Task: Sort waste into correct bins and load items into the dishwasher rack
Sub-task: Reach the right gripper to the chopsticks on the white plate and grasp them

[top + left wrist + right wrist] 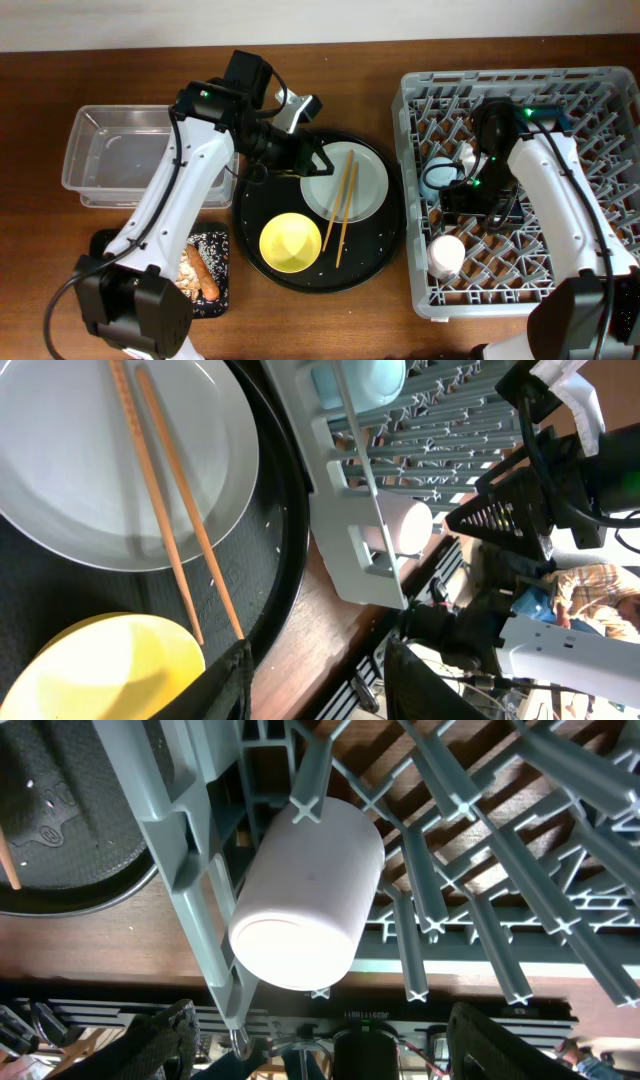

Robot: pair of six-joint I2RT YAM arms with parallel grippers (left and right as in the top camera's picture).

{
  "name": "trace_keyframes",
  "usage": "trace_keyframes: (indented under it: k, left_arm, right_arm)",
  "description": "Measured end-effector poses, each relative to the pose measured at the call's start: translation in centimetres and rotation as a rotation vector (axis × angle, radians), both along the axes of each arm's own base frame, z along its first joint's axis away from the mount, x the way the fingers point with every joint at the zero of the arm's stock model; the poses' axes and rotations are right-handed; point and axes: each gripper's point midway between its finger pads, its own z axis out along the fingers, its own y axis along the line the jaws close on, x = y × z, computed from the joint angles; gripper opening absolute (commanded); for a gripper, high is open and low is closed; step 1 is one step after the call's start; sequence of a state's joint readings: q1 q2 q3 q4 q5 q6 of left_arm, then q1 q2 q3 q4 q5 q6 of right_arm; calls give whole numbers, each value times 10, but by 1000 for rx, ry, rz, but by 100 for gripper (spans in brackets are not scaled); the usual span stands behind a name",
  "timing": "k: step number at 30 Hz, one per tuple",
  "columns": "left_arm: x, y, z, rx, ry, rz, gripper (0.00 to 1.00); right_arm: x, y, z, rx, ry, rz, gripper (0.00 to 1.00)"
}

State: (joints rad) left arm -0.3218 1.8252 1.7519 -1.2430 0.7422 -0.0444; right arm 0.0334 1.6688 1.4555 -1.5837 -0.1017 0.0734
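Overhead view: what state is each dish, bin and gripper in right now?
pink cup, in the dishwasher rack, not gripped
light blue cup, in the rack
yellow bowl, upright on the round black tray
plate, on that tray, under the chopsticks
flat black tray, holding food scraps
left gripper, open, holding nothing
right gripper, open, holding nothing

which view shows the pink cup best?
Right wrist: the pink cup is close, large and unobstructed among the rack pegs. Overhead shows it small in the rack's near-left corner; left wrist sees it partly behind the rack wall.
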Motion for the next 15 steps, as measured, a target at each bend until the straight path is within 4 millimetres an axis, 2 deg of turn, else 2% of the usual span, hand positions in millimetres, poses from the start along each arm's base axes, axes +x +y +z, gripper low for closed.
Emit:
trace_keyframes:
  k: [2,3,4,5,6,7,8,12,13,14,15]
  left_arm:
    - [10,7,3,-1,-32,25,42]
    - [18,22,6,19,-59,65,46]
    - [24,37,10,46,-83,111,70]
    - [29,53,13,79,-106,158,87]
    - [34,68,17,105,-126,198,99]
    - [37,89,19,147,-137,256,99]
    - [38,111,19,204,-138,313,99]
    - [40,160,4,404,-131,413,99]
    - [41,172,1,461,-138,437,99]
    - [43,182,0,503,-138,469,99]
    - [44,196,-1,542,-133,515,99]
  right_arm:
    - [5,3,2,12,-23,5,78]
    - [17,14,8,47,-91,22,79]
    - [24,26,14,75,-141,43,79]
    - [32,38,19,94,-193,56,79]
    - [39,48,22,107,-238,67,81]
    - [47,66,26,129,-292,85,91]
    - [56,84,28,150,-337,96,96]
    - [83,158,41,242,-532,167,98]
    - [85,172,43,262,-558,188,96]
    - [86,186,43,281,-573,211,75]
    - [84,192,40,284,-566,222,63]
